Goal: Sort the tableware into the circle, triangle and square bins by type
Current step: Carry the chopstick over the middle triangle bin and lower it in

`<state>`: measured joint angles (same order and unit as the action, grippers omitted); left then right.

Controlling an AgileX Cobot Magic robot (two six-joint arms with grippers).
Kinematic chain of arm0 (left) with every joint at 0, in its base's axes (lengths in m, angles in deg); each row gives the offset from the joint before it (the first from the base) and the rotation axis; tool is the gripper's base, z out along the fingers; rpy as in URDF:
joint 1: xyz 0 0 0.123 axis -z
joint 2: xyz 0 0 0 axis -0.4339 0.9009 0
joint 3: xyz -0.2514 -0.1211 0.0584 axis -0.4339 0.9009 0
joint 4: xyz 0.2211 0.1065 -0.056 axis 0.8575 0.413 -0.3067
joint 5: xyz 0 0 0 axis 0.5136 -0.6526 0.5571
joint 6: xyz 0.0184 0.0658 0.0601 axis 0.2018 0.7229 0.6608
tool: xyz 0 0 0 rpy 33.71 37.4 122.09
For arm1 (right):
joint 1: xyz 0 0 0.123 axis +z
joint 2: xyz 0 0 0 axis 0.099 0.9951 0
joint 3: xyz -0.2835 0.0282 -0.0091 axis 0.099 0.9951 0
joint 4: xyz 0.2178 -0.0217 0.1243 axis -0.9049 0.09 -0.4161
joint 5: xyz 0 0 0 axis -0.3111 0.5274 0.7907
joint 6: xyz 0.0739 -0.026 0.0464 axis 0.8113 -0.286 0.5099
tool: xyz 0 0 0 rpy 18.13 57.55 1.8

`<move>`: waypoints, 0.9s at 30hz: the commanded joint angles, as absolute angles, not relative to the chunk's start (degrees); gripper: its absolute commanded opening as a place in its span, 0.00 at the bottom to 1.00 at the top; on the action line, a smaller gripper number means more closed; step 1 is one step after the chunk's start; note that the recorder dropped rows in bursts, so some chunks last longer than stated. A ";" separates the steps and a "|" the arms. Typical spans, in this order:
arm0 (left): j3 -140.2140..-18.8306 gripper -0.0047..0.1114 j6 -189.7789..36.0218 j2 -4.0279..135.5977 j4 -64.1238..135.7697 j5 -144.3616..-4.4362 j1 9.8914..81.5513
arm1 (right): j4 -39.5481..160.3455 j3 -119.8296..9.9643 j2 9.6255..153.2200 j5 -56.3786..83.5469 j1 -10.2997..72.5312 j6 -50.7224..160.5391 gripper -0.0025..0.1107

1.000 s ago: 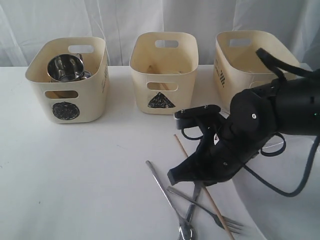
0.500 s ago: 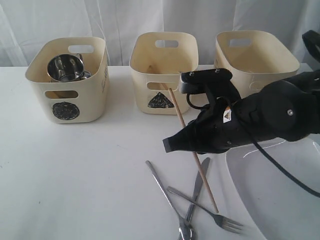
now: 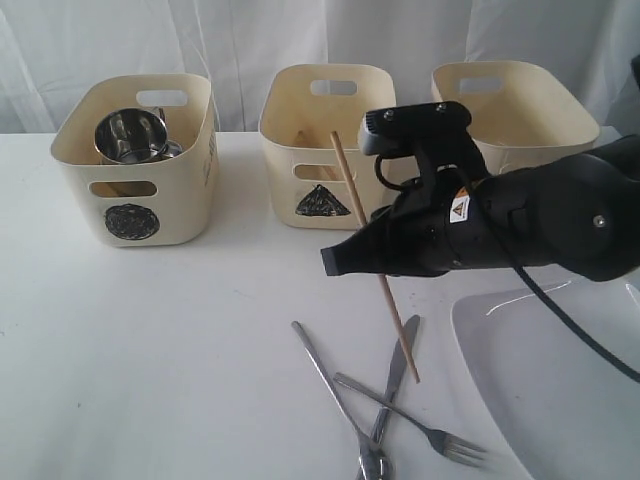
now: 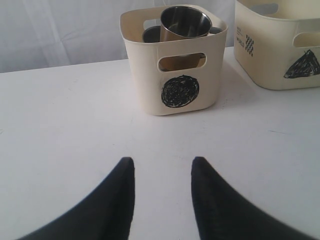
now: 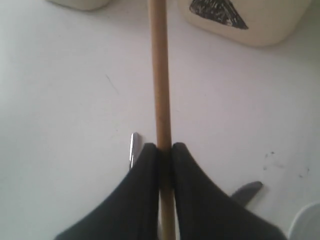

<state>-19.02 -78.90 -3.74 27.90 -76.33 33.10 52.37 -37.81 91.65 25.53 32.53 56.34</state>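
With my right gripper [image 5: 165, 148] pinched shut on the wooden chopstick [image 3: 399, 326], held tilted just in front of the triangle bin [image 3: 284, 160], I judge the next move is carrying it over that bin's rim and releasing.

From here the chopstick [image 3: 375, 255] reads as pale bare wood, smooth and matt, set against the matt black plastic jaws of my right gripper [image 5: 161, 150]. At ten o'clock the steel mug [image 3: 130, 135] is mirror-glossy metal, while the circle bin [image 3: 135, 200], triangle bin [image 3: 300, 150] and square bin [image 3: 520, 120] look like smooth cream plastic with a satin sheen. At six o'clock the spoon [image 3: 318, 360], fork [image 3: 440, 440] and knife [image 3: 405, 345] are shiny metal on the matt white tabletop [image 3: 150, 340], the plate [image 3: 560, 400] at four o'clock is glossy white, and the backdrop [image 3: 240, 40] at twelve is folded white cloth.
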 commanded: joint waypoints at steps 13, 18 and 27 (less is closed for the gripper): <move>-18.83 0.41 -78.98 -4.03 27.75 -75.98 33.03 | 52.40 -40.49 92.89 4.15 32.39 43.78 0.02; -18.83 0.41 -78.98 -4.03 27.75 -75.98 33.03 | 52.31 -44.46 95.91 3.61 32.04 41.89 0.02; -18.83 0.41 -78.98 -4.03 27.75 -75.98 33.03 | 52.31 -44.86 96.53 -1.78 31.78 39.07 0.02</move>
